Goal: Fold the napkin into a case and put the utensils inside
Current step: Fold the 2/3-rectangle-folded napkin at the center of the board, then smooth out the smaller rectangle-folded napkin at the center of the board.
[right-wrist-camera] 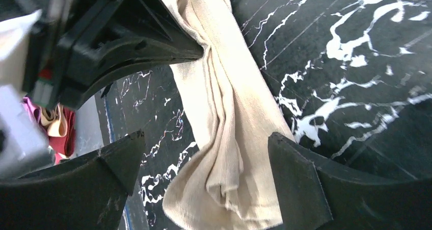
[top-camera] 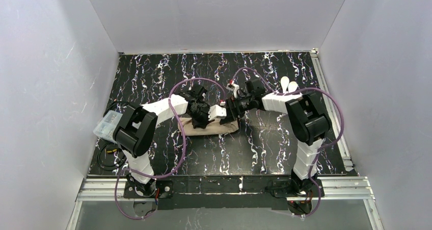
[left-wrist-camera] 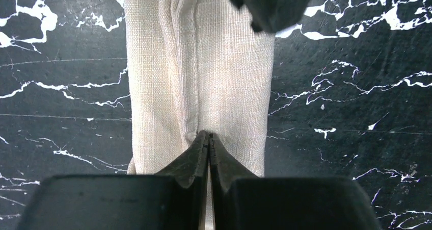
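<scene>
The beige napkin (top-camera: 224,128) lies folded into a long narrow strip, the case, at the table's middle. In the left wrist view it (left-wrist-camera: 229,72) runs away from my fingers, with a crease down its length. My left gripper (left-wrist-camera: 208,135) is shut, its tips pinching that crease; in the top view it (top-camera: 201,119) is over the strip's left half. My right gripper (right-wrist-camera: 206,163) is open and straddles the rumpled end of the cloth (right-wrist-camera: 224,153); in the top view it (top-camera: 230,113) is over the strip's right end. Two white utensils (top-camera: 288,85) lie at the back right, behind my right arm.
A clear plastic compartment box (top-camera: 108,124) sits at the table's left edge beside my left arm. Purple cables loop over both arms. My left gripper's body (right-wrist-camera: 117,41) fills the upper left of the right wrist view, close to the right fingers.
</scene>
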{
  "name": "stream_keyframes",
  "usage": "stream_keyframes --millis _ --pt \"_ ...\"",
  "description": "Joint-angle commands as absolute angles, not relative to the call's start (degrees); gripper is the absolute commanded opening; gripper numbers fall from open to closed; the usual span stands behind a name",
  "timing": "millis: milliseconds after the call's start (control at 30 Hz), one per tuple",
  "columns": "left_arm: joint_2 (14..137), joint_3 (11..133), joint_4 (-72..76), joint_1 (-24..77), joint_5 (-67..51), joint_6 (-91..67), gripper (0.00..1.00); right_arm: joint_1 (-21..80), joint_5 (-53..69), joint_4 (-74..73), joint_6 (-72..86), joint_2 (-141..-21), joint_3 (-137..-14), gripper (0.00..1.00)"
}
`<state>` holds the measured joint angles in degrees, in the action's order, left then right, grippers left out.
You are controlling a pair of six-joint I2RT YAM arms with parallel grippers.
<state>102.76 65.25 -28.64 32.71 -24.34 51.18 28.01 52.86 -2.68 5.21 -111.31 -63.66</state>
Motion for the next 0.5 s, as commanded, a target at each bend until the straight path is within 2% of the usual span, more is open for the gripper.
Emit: stream_keyframes --millis 0,300,367,467 --pt "103.55 63.24 -32.23 32.08 -20.25 50.49 0.00 25.35 52.69 6.97 10.51 -104.86 -60.46 0.99" --pt "103.18 63.00 -32.65 32.08 -21.08 50.48 0.00 24.60 46.86 -2.77 2.66 -98.40 -59.66 0.99" --pt "103.08 62.97 -32.65 32.08 -21.20 50.68 0.00 24.11 42.10 -4.21 3.34 -95.93 -58.92 0.99" --pt "103.00 63.11 -32.53 32.08 -21.53 50.89 0.00 23.33 28.74 -6.06 4.91 -89.28 -57.23 0.99"
